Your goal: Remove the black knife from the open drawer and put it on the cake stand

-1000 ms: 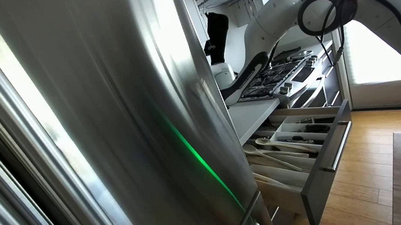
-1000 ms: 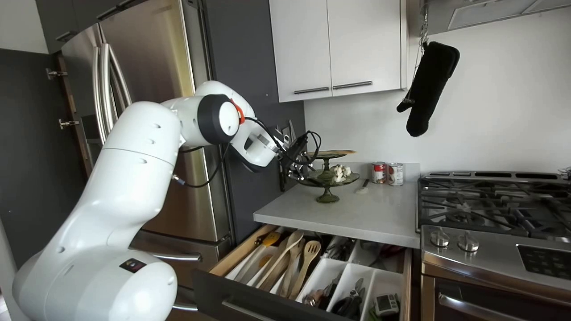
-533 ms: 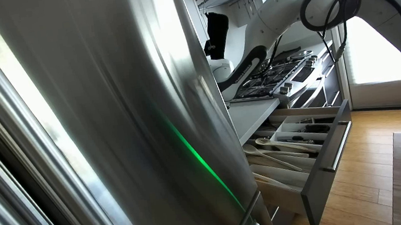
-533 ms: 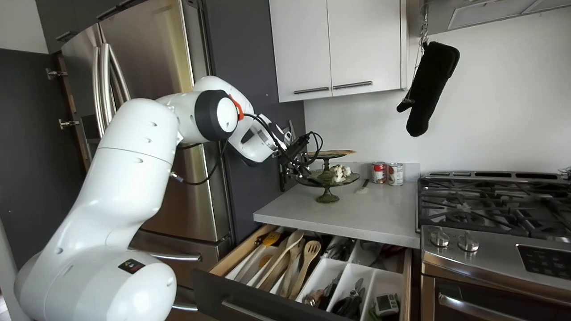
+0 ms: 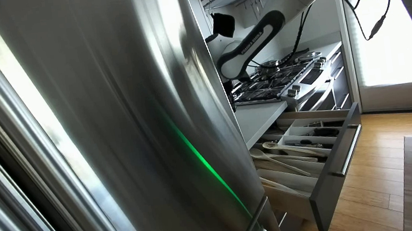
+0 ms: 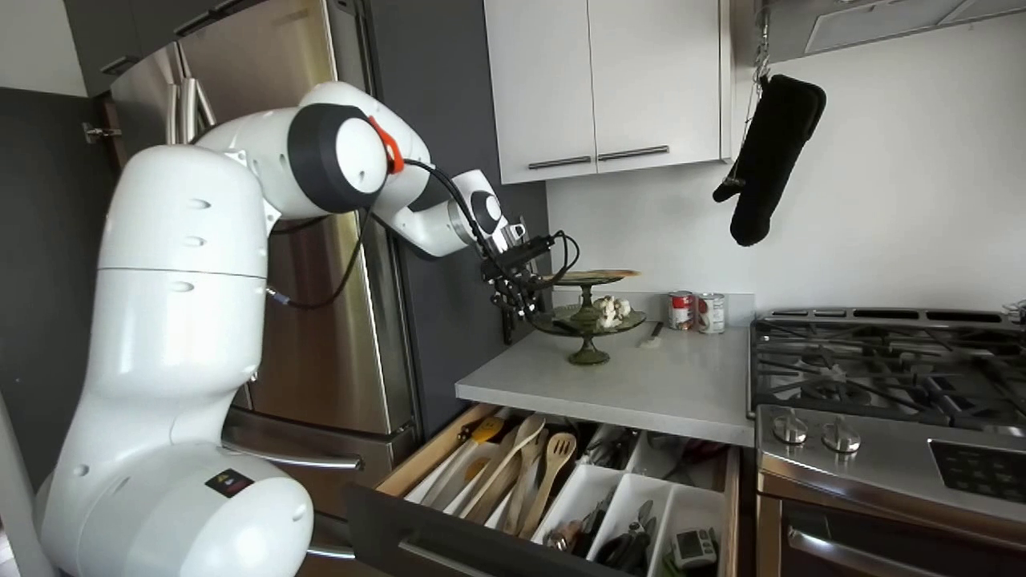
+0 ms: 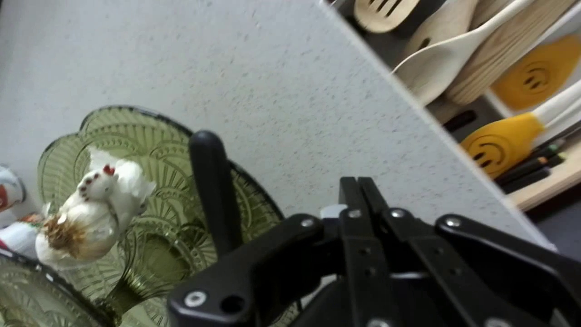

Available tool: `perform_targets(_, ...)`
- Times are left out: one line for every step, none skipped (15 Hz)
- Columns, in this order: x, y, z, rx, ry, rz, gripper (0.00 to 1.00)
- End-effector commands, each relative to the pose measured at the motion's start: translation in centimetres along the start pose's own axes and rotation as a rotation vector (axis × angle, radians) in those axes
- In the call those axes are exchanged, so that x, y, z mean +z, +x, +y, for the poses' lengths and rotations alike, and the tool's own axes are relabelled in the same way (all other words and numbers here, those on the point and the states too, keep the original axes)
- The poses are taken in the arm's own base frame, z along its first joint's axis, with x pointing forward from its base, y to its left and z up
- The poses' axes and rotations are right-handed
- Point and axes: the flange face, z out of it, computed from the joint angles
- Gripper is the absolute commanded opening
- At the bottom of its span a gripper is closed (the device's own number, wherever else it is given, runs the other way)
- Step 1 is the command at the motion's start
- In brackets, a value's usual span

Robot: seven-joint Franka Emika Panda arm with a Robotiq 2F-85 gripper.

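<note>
One knife [image 7: 214, 186] lies on the lower tier of the cake stand [image 7: 122, 129], black handle near the garlic [image 7: 88, 227], blade hidden. The gripper [image 7: 357, 182], tips together on nothing, hangs above the tabletop [image 7: 254, 91]; the drawer [image 6: 401, 522] stands open.

Items set on a speckled grey counter [image 6: 617, 383]

The counter is occupied by a green glass cake stand [image 6: 589, 353], borne upright on its foot. A red-and-white can [image 6: 680, 310] and a paler can [image 6: 711, 313] are placed side by side toward the rear. Between stand and cans, a dark-handled utensil [image 6: 652, 336] is laid; its pale end cannot be identified.
</note>
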Motion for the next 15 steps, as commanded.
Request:
perform_targets(-4.5, -7.2, -0.8, 0.081, 0.189, -0.039, 0.37)
perform_targets(-5.7, -9.1, -0.3, 0.137, 0.225, -0.06, 0.44)
perform_targets(-6.8, -11.2, 0.2, 0.181, 0.264, -0.079, 0.51)
perform_targets(-7.7, -13.0, 0.8, 0.232, 0.295, -0.095, 0.59)
perform_targets(-8.8, -15.0, 1.5, 0.283, 0.32, -0.116, 0.66)
perform_targets(-9.4, -16.9, 2.3, 0.326, 0.352, -0.127, 0.74)
perform_targets(-9.9, -18.6, 3.0, 0.379, 0.36, -0.15, 0.81)
perform_targets(-10.2, -20.3, 3.7, 0.429, 0.365, -0.177, 0.88)
perform_targets(-10.3, -21.8, 4.4, 0.481, 0.363, -0.2, 0.96)
perform_targets(-10.4, -22.9, 5.0, 0.536, 0.362, -0.212, 0.99)
perform_targets(-10.2, -23.5, 5.5, 0.591, 0.353, -0.226, 1.0)
perform_targets(-9.8, -23.8, 6.1, 0.649, 0.341, -0.229, 1.0)
perform_targets(-10.6, -23.1, 6.3, 0.557, 0.339, -0.206, 0.99)
perform_targets(-10.4, -23.6, 6.6, 0.593, 0.338, -0.214, 1.0)
perform_targets(-10.2, -23.7, 6.7, 0.613, 0.338, -0.219, 1.0)
